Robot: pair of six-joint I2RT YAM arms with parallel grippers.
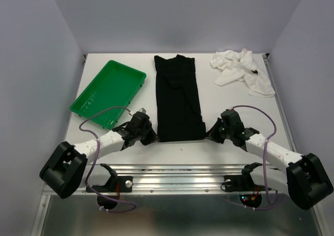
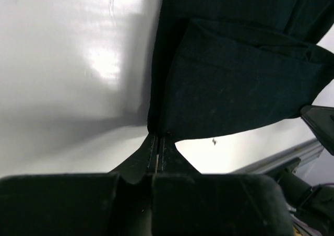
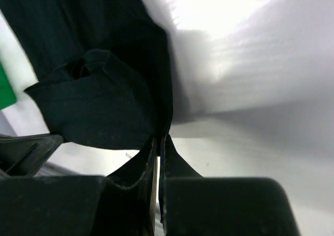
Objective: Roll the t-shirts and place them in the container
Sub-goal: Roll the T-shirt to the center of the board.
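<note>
No readable text, labels or signs anywhere

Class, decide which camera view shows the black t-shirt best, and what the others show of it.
The top external view: the whole black t-shirt shows there, a long folded strip. The left wrist view shows only the near part, with both corners pinched in the grippers; the right wrist view, the same.

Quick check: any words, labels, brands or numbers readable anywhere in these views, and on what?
No readable text in any view.
The black t-shirt and white t-shirt: plain, no print or tag showing.
The green tray: faint pale marks inside, too small to read, if they are text.
</note>
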